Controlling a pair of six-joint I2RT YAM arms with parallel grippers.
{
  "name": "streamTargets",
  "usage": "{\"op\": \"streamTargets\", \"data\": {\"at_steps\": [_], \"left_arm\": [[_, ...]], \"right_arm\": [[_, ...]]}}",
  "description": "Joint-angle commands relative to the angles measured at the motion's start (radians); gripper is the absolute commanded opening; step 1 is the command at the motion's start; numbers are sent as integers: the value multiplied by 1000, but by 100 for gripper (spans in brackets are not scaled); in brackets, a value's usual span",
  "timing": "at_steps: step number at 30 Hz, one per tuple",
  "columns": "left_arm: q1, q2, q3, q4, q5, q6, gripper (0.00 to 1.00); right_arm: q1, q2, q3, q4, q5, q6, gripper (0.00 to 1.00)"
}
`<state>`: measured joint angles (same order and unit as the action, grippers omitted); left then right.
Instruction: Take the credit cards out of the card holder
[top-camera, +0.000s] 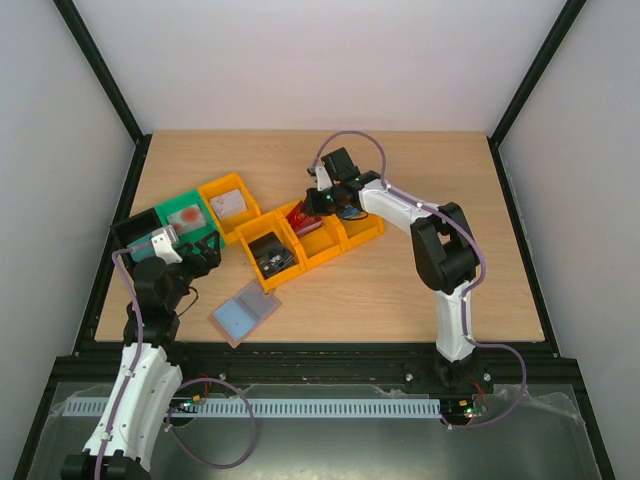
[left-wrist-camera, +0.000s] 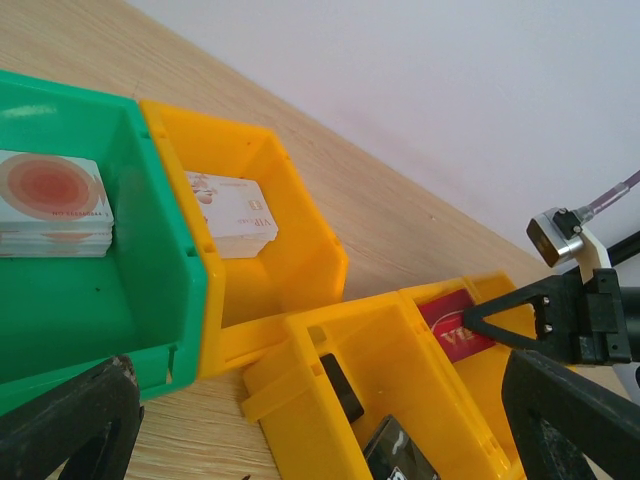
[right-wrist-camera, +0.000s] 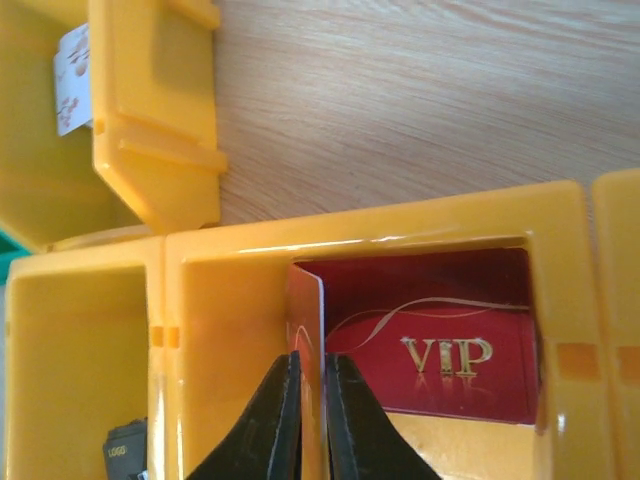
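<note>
Our right gripper (right-wrist-camera: 308, 362) pinches a red card (right-wrist-camera: 305, 300) edge-on over the orange bin (right-wrist-camera: 370, 228), left gripper (left-wrist-camera: 320, 425) spread wide; it could totally land propped.

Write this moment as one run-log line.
right gripper: shut on red card, at orange bin | left gripper: open, empty | card holder: open on table

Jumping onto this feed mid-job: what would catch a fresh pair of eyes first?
The right gripper pinches a red card on edge in a yellow bin where a red VIP card lies flat. Nearer the arms, the card holder lies open on the table, blue lining up, while stacked cards sit in the green bin at the left.
</note>
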<state>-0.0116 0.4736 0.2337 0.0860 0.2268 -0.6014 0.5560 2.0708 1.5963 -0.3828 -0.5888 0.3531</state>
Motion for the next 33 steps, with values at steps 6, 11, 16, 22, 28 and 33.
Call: {"op": "streamTargets", "data": {"at_steps": [6, 11, 16, 22, 28, 33], "left_arm": [[7, -2, -14, 12, 6, 15, 99], [7, -1, -16, 16, 12, 16, 99], [7, -3, -14, 15, 12, 19, 99], [7, -5, -8, 15, 33, 28, 99], [9, 48, 17, -63, 82, -106, 99], [10, 111, 23, -209, 94, -261, 99]], "right_arm": [[-3, 2, 74, -41, 226, -22, 38], [7, 25, 192, -103, 379, -82, 43], [48, 13, 286, -196, 454, -159, 44], [94, -197, 69, -156, 409, -193, 45], [213, -381, -148, -166, 241, -295, 47], [326, -401, -305, -44, 154, -160, 47]]}}
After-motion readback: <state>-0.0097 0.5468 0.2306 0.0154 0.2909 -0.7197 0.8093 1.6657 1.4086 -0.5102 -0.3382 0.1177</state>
